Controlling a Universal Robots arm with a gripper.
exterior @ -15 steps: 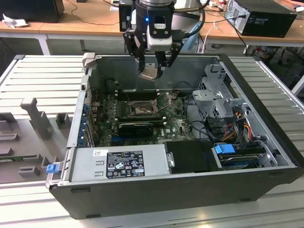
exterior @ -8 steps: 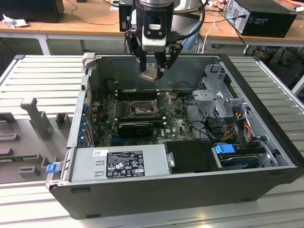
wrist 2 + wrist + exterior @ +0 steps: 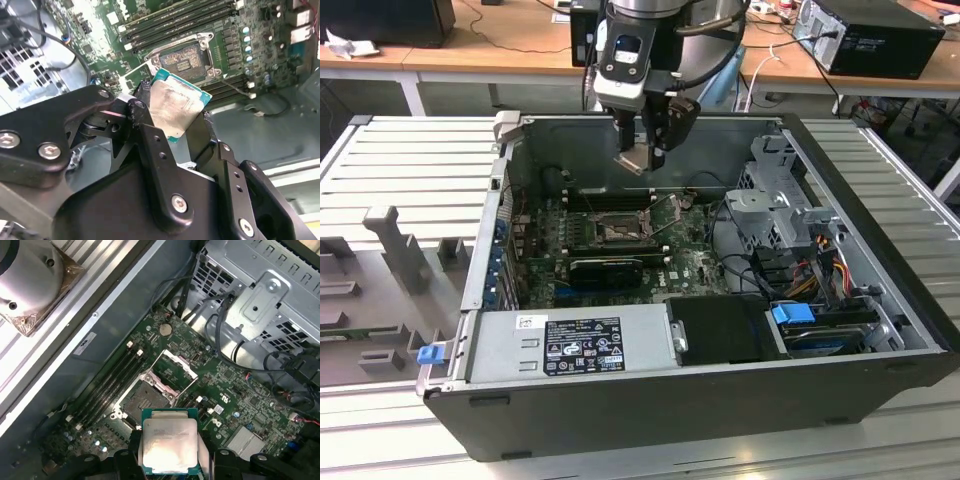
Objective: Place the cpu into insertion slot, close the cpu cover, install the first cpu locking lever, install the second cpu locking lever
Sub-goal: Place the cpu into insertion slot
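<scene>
our gripper (image 3: 645,148) held the cpu (image 3: 169,447) by its edges between closed fingers, poised above the insertion slot (image 3: 142,401), apart from it; the cpu cover (image 3: 172,367) stood open.

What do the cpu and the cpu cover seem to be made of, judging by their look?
cpu: dull tan-grey metal face with a smeared look, on a green rim, probably circuit-board laminate. cpu cover: thin silvery sheet metal, perhaps steel, judging by its bright glints.
</scene>
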